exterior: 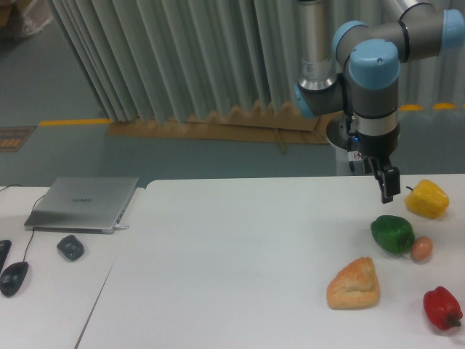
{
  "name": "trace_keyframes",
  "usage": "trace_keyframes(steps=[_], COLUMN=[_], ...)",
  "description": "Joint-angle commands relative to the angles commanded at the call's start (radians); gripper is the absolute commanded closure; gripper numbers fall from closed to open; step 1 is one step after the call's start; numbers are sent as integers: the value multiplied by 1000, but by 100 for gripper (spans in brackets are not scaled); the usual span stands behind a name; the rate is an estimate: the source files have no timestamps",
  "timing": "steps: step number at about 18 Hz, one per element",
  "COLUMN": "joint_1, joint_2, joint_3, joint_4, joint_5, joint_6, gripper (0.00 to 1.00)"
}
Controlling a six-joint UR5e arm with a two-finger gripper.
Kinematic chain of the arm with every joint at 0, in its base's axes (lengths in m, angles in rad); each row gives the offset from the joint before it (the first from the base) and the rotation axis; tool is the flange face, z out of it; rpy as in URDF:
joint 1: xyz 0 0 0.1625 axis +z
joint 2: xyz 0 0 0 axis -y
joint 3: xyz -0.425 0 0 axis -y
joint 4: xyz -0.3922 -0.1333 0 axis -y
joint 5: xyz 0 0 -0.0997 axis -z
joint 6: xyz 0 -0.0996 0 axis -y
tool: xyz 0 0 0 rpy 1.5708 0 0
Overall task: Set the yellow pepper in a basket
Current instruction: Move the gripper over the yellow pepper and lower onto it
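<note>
On the desk, fixed camera view
Yellow pepper: the yellow pepper (427, 198) lies near the far right edge of the white desk (240, 269), its dark stem pointing left.
Neighbours: a green pepper (392, 234) sits in front of the yellow one and a little to the left, apart from it; a small brown egg (422, 249) touches or nearly touches the green pepper's right side.
Nearer things: a golden bread piece (354, 284) lies closer to the camera, and a red pepper (443, 308) rests at the bottom right corner, apart from the bread.
In the way: nothing lies between the tool tip and the yellow pepper; the green pepper is just below and in front of the tip.
Jaws: the gripper (389, 186) hangs from the grey and blue arm (372, 80), just left of the yellow pepper and above the desk, holding nothing and touching nothing. Seen almost edge-on as one dark narrow shape, so I cannot tell whether the jaws are open or closed.
Left side: a closed silver laptop (83, 203) lies on a second desk butted against the first, with a dark small object (70, 247) in front of it and a black mouse (14, 278) with its cable at the left edge.
Room: a pleated grey curtain (182, 58) hangs behind, above a greenish floor (145, 153) marked with a yellow line (73, 122).
</note>
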Motion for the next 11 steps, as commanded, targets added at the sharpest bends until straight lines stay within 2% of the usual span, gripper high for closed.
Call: trace_keyframes(steps=[1, 4, 11], joint_1=[0, -2, 11], joint_2=[2, -3, -9], joint_3=[-11, -17, -84], joint_4=[3, -12, -28], joint_5=[9, 89, 95], joint_6=[12, 203, 576], gripper=[0, 0, 0])
